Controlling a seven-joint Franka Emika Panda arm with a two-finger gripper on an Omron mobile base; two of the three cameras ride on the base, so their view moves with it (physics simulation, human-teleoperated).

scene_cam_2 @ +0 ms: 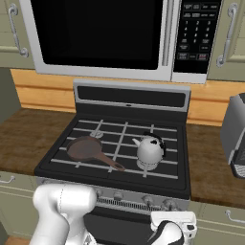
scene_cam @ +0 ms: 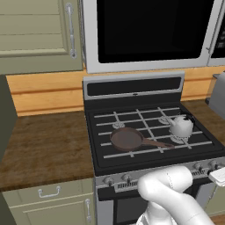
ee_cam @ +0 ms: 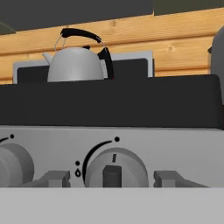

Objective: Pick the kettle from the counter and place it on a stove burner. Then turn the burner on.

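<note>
Already the first half looks finished: the kettle [scene_cam: 181,126] sits on the grate of the black range, over the front right stove burner [scene_cam: 179,139], spout toward the brown frying pan [scene_cam: 127,139] on the left side of the cooktop. Nothing holds it. The counter [scene_cam: 44,147] on either side of the range no longer carries it.

What remains, by my reading, is lighting that burner. In the hand view the camera faces the silver control panel front-on, kettle [ee_cam: 78,61] showing above the range's black front edge. A round burner knob [ee_cam: 114,168] is centred low in that view, its pointer mark at the top, which I take to mean off. A second knob [ee_cam: 15,165] sits at the left edge.

The gripper [ee_cam: 111,179] has its two grey fingertips [ee_cam: 52,178] flanking the centred knob, one on each side, apart and not visibly touching it. So the pincer stands open around the knob, not yet clamped.

Whether this knob governs the kettle's burner cannot be told from the panel. Judged next: close on the knob, then rotate.
</note>
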